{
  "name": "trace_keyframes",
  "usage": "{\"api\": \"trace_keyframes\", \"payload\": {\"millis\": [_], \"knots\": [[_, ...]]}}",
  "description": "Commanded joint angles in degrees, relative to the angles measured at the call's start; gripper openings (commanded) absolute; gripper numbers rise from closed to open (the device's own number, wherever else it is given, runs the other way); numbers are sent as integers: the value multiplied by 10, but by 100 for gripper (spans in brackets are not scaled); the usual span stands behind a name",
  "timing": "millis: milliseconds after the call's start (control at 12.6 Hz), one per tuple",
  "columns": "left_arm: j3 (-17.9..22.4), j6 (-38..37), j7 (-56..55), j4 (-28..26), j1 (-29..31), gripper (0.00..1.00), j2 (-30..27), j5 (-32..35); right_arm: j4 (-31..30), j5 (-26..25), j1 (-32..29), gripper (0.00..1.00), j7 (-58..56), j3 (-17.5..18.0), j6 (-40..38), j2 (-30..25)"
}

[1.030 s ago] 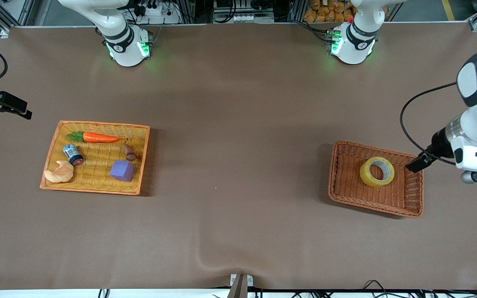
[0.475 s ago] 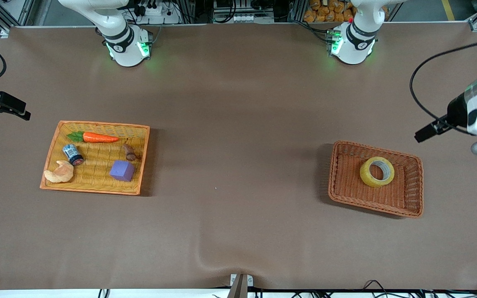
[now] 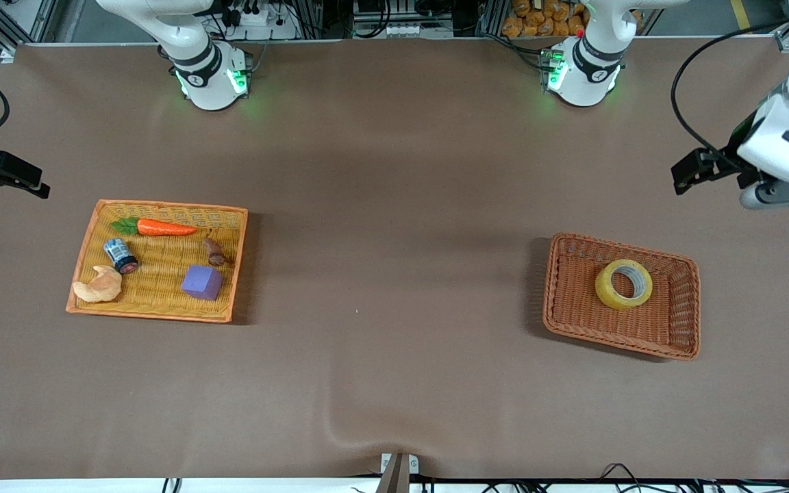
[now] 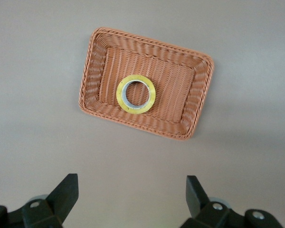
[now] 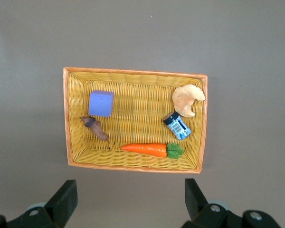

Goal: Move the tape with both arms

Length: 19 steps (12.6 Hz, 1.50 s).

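Observation:
The tape (image 3: 605,287), a yellow ring with a grey-white core, lies flat in the brown wicker basket (image 3: 561,287) toward the left arm's end of the table. The left wrist view looks down on the tape (image 4: 119,95) and the basket (image 4: 92,76). My left gripper (image 3: 685,178) hangs open in the air over bare table beside that basket, apart from it. Its fingers (image 4: 66,187) hold nothing, and the left gripper (image 4: 131,184) has only tablecloth below it. My right gripper (image 3: 37,186) waits open and empty over the table's edge at the right arm's end, by the yellow basket (image 3: 161,205).
The yellow basket (image 5: 133,71) holds a carrot (image 3: 165,227), a small blue-white can (image 3: 120,255), a croissant (image 3: 98,285), a purple cube (image 3: 203,281) and a small brown piece (image 3: 214,251). The cloth has a ripple (image 3: 340,424) near the front edge.
The left gripper has drawn back from the brown basket's rim, rising and moving toward the robots' bases. The tape has stayed in place. The right arm has hardly moved.

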Motion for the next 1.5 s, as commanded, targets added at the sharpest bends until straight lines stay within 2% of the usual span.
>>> {"api": "trace_keyframes", "payload": {"millis": [0, 238, 475, 713, 1426], "knots": [[32, -26, 92, -5, -8, 100, -23, -32, 9, -4, -14, 100, 1, 6, -12, -1], [37, -39, 100, -1, -15, 100, -25, -38, 12, -4, -13, 100, 2, 7, -11, 0], [64, -53, 97, 2, -7, 100, -29, -52, 13, -4, -10, 100, 3, 9, -12, 0], [65, -63, 94, 25, -12, 100, -15, -48, 12, -4, -9, 100, 4, 10, -12, 0], [63, -66, 92, 31, -20, 100, -11, -50, 12, -4, -9, 100, 5, 10, -12, 0]]}}
